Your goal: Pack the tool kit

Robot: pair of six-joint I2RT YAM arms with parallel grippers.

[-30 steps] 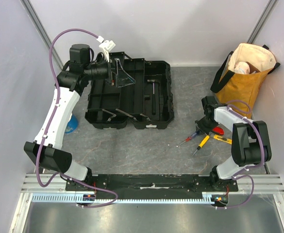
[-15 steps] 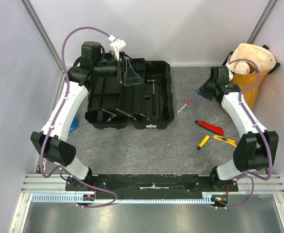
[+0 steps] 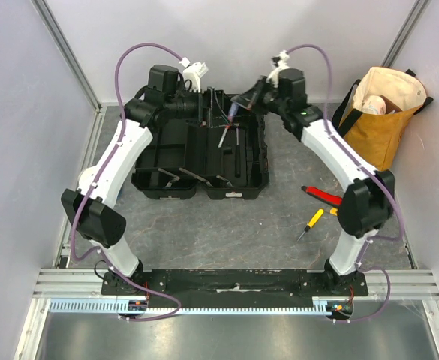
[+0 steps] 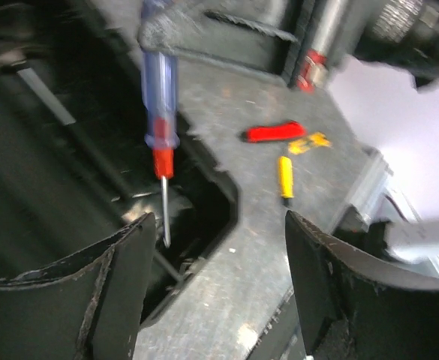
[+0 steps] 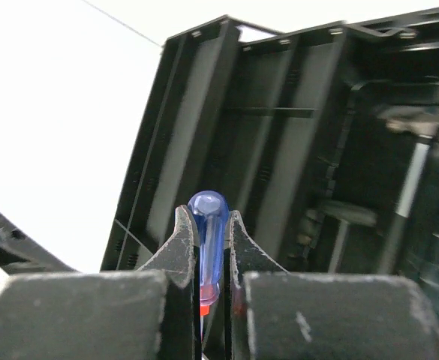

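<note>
The black toolbox [image 3: 196, 154] lies open at the table's back left. My right gripper [image 3: 243, 101] hangs over its right half, shut on a blue-handled screwdriver [image 3: 229, 124] whose shaft points down into the box. In the right wrist view the blue handle [image 5: 208, 225] sits pinched between the fingers above the box interior [image 5: 294, 112]. My left gripper [image 3: 210, 111] hovers open over the box's rear, nothing between its fingers [image 4: 121, 289]; the screwdriver [image 4: 159, 97] hangs just ahead of it. A red utility knife [image 3: 324, 196], a yellow screwdriver [image 3: 311, 223] and a yellow knife [image 4: 309, 141] lie on the table.
A mustard tote bag [image 3: 384, 112] stands at the back right against the wall. A metal-shafted tool [image 5: 408, 187] lies inside the box's right half. White walls close in both sides and the back.
My right arm has swung from the tools at the right, lifting the blue screwdriver and carrying it left over the toolbox. My left gripper has shifted right along the box's rear.
</note>
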